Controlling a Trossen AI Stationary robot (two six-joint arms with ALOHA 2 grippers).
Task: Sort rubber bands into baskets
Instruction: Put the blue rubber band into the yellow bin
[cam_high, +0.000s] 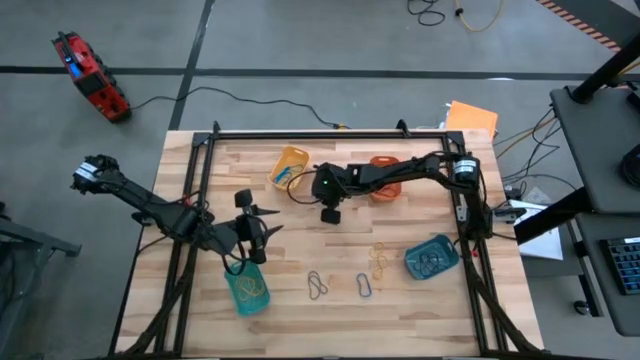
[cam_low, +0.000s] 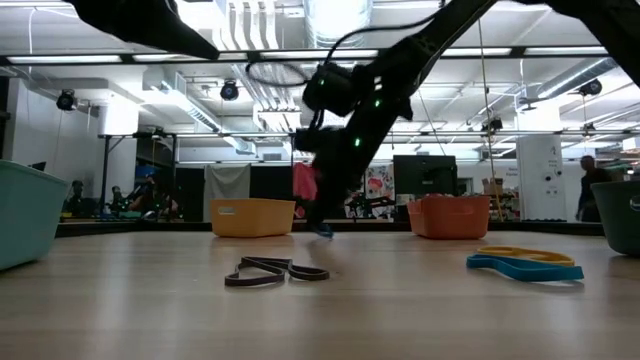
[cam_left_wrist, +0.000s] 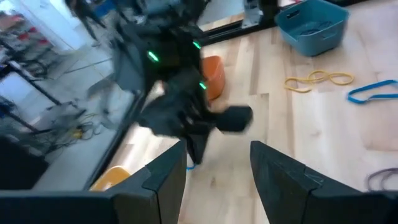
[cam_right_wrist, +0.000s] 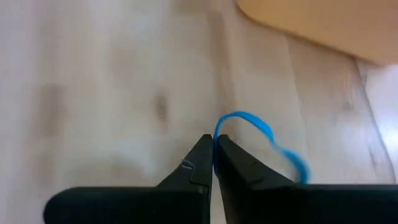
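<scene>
We find the right gripper (cam_right_wrist: 213, 144) lowered to the table (cam_high: 300, 320) near its middle, its fingertips pressed together on the edge of a blue rubber band (cam_right_wrist: 264, 140); the rest of that loop lies on the wood beside the fingers. The yellow basket (cam_high: 289, 166) sits just beside this gripper toward the far edge, and the orange basket (cam_high: 384, 176) lies partly under the right arm.

The left gripper (cam_high: 256, 232) hangs over the near left part of the table with its fingers spread and nothing between them. The teal-green basket (cam_high: 247, 290) stands just below it in the high view.

Further out, we note a grey band (cam_high: 317, 285) and a second blue band (cam_high: 364, 286) on the near middle of the table, well apart from both grippers. Yellow bands (cam_high: 381, 262) lie just beside the darker blue-teal basket (cam_high: 431, 257) at the near right; that basket has bands in it. A red device (cam_high: 90, 75) sits on the floor beyond the table's far left corner.
</scene>
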